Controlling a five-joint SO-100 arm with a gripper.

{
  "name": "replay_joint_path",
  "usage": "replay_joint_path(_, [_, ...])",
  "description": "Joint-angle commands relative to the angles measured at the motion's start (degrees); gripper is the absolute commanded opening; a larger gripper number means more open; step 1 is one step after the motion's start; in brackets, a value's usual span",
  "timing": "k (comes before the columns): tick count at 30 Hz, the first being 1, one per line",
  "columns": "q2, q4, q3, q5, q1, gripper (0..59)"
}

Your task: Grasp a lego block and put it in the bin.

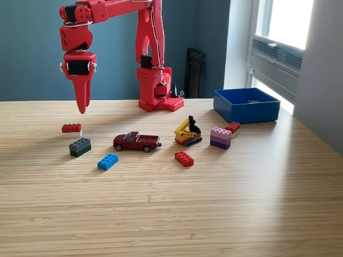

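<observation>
Gripper (82, 107) hangs partly open above red brick (71, 128).

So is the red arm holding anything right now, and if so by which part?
Nothing is held. The gripper hangs in the air above the red brick, with nothing between its jaws, which are partly open. Every brick lies on the table.

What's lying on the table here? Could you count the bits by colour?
Red bricks: 3
Blue brick: 1
Dark grey brick: 1
Pink-purple block: 1
Dark red toy car: 1
Yellow toy digger: 1
Blue bin: 1
Total: 9
</observation>
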Motion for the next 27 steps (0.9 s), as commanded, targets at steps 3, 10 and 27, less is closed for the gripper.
replay_joint_path(3, [3.5, -3.1, -3.9, -9.9, 4.8, 29.0])
replay_joint_path(10, [3.2, -6.2, -3.3, -13.1, 6.2, 26.0])
replay_joint_path(27, [-13.2, -6.2, -11.4, -13.9, 4.9, 31.4])
